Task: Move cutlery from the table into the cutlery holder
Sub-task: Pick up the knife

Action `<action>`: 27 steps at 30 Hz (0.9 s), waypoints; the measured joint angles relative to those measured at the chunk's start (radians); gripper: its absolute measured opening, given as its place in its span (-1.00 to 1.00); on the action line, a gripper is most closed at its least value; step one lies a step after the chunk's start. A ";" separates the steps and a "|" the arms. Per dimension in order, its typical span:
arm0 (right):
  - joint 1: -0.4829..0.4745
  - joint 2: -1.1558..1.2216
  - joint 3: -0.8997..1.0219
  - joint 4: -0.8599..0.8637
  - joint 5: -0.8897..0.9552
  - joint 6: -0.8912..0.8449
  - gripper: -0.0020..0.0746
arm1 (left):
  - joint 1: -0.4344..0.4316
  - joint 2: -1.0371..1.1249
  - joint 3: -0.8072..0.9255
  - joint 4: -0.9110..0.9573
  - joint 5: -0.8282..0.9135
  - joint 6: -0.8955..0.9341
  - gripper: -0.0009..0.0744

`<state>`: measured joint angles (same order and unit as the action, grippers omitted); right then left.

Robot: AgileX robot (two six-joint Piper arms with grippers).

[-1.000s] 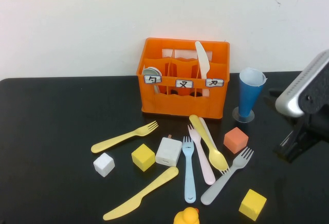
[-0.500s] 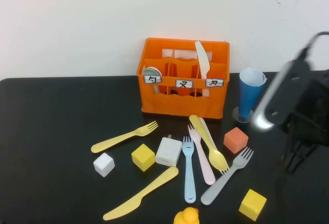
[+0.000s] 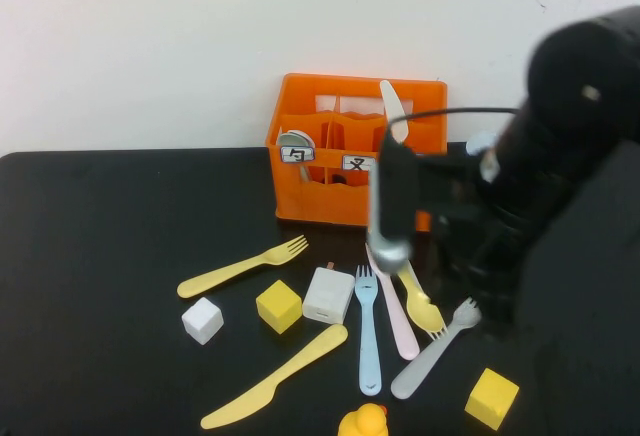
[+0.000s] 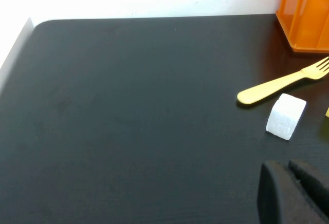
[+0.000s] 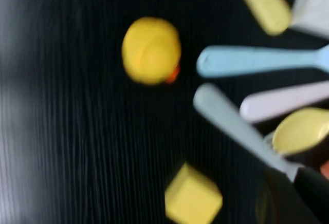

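Note:
The orange cutlery holder (image 3: 340, 84) stands at the back of the table (image 3: 100, 256). A white knife (image 3: 392, 106) and a grey spoon (image 3: 295, 141) stand in it. In front lie a yellow fork (image 3: 245, 266), yellow knife (image 3: 275, 376), blue fork (image 3: 368, 336), pink fork (image 3: 395, 311), yellow spoon (image 3: 420, 301) and grey fork (image 3: 435, 356). My right arm (image 3: 520, 196) looms over their right side. The right gripper (image 5: 294, 175) hovers shut above the grey fork's (image 5: 231, 121) head end, holding nothing. My left gripper (image 4: 281, 166) is shut, well above bare table near a white cube (image 4: 286, 123).
A white cube (image 3: 202, 319), a yellow cube (image 3: 278, 305) and a white block (image 3: 328, 295) sit among the cutlery. Another yellow cube (image 3: 491, 397) and a yellow duck (image 3: 362, 422) lie near the front edge. The right arm hides things to the holder's right.
My right arm has swung in from the right edge to over the cutlery, covering the blue cup and the orange cube. No cutlery has moved.

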<state>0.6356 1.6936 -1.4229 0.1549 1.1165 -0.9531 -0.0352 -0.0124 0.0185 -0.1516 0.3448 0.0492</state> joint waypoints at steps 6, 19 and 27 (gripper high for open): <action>0.012 0.139 -0.134 0.106 0.062 -0.072 -0.73 | 0.000 0.000 0.000 0.000 0.000 0.000 -0.98; 0.149 0.383 -0.255 0.083 -0.007 -0.351 0.02 | 0.000 0.000 0.000 0.000 0.000 0.000 -0.98; 0.180 0.582 -0.456 -0.060 0.063 -0.319 0.09 | 0.000 0.000 0.000 0.000 0.000 0.000 -0.98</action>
<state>0.8153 2.2757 -1.8785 0.0947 1.1795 -1.2722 -0.0352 -0.0124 0.0185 -0.1516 0.3448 0.0492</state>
